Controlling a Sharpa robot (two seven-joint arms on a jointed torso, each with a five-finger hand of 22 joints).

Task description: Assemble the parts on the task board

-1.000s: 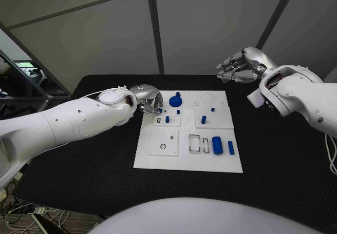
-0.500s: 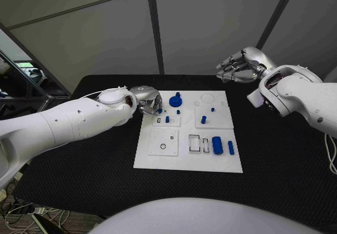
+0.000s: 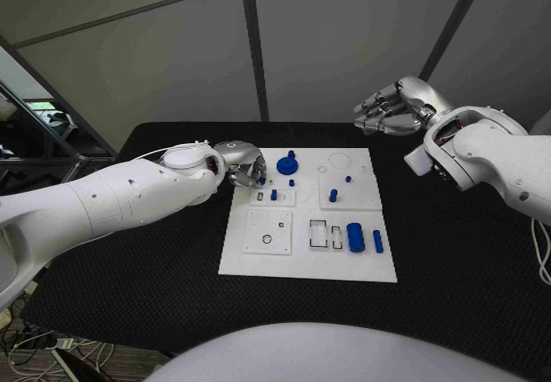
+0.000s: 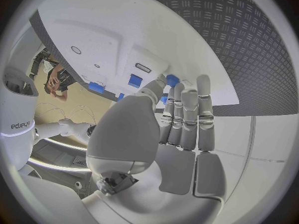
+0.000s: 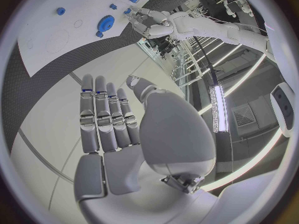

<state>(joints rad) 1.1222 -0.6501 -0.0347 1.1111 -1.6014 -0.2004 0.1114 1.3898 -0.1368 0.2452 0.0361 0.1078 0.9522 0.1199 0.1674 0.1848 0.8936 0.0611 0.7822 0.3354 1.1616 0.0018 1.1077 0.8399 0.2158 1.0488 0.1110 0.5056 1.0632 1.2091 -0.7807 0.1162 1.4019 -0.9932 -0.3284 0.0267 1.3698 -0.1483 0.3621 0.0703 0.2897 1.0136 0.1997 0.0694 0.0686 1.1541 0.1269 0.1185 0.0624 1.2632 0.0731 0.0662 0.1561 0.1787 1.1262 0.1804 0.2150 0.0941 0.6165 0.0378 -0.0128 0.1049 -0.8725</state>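
Roughly mid-task, by my read: the board point(image 3: 308, 263) lies in the middle of the surface point(image 3: 138, 286) with some parts seated and some loose. A blue gear point(image 3: 286, 165) sits at the far left of the board with a small peg just behind it; short pegs point(image 3: 333, 194) stand upright in the two far sub-plates. At the near right a fat cylinder point(image 3: 355, 237) and a thin bar point(image 3: 378, 240) lie on the board beside two open rectangular slots point(image 3: 318, 234), so those look unplaced. The near-left sub-plate has a round hole point(image 3: 267, 238) with nothing in it, and faint circle outlines at the far right also look unfilled. Left hand point(image 3: 242, 165) hangs at the board's far-left corner, just beside the gear; its wrist view shows the fingers point(image 4: 187, 115) straight and close together, tips over blue pieces, a small blue piece pinched between them and the thumb as far as I can tell. Right hand point(image 3: 388, 110) is raised well off the board, beyond its far-right corner, fingers loosely curled in the head view and laid out flat in its wrist view point(image 5: 106, 117), holding nothing. Still to do, I judge: the cylinder, the bar, the holes. Surface is a black textured mat on a table; grey panel walls behind, a metal frame and window at far left, cables on the floor near left.
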